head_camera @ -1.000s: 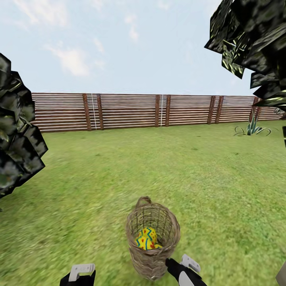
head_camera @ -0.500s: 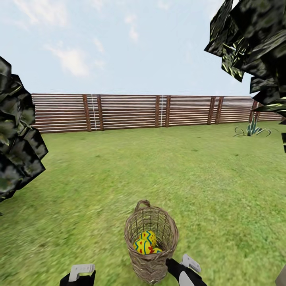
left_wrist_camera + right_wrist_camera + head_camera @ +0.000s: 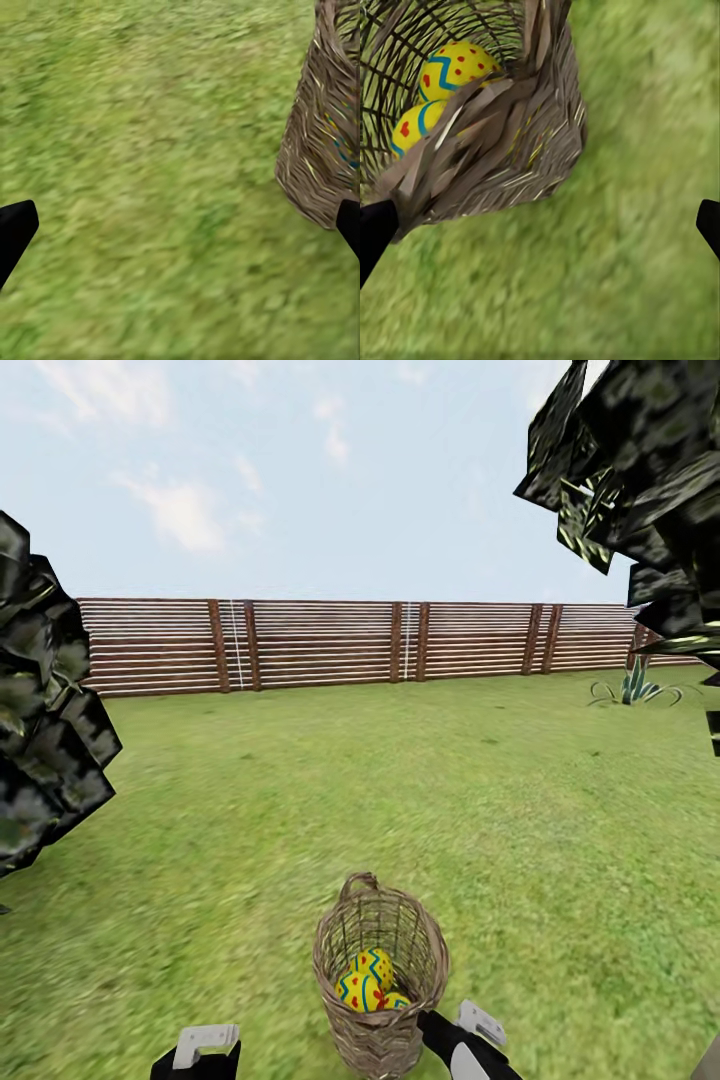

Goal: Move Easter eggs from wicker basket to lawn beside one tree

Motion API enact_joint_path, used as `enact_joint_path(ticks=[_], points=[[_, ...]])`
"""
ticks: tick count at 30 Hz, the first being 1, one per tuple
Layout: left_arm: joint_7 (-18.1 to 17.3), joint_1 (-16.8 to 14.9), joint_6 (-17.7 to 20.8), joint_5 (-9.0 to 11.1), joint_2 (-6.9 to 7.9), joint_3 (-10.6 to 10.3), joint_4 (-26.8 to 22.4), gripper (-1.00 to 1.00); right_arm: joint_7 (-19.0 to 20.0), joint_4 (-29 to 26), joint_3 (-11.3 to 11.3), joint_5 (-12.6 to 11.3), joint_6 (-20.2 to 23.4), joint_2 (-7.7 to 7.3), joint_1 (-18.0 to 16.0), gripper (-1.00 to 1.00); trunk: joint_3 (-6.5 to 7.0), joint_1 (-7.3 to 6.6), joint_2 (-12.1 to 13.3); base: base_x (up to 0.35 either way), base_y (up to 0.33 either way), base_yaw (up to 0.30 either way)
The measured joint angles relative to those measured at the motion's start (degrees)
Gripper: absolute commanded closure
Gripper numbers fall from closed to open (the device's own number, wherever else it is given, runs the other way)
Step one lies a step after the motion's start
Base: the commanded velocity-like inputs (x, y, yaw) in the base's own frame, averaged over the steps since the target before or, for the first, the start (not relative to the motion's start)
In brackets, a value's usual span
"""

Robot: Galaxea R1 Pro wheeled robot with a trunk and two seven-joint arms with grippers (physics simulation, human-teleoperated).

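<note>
Both end effectors [image 3: 200, 1042] [image 3: 470, 1028] low — fingers spread

Sitting low at centre frame on the lawn [image 3: 300, 810]: the wicker basket [image 3: 381, 980], holding the Easter eggs [image 3: 366, 982]. Flanking it along the bottom edge: left hand [image 3: 205, 1042], right hand [image 3: 470, 1025]. Running across mid-frame behind: fence [image 3: 330, 642]. Crowding left edge and upper right: tree foliage [image 3: 40, 710].

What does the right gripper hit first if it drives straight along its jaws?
Probably bare lawn: the right gripper is open, and the wicker basket sits off to one side, close to one jaw. Depth is unclear.
</note>
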Motion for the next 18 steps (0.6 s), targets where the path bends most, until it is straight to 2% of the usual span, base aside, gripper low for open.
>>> enact_joint_path(ticks=[18], points=[[0.4, 0.0, 0.0, -0.4, 0.05, 0.0, 0.1, -1.00, 0.0, 0.0, 0.0, 0.0, 0.0, -0.01, 0.0, -1.00, 3.23, -3.95, 7.2, 0.000, 0.000, 0.000]])
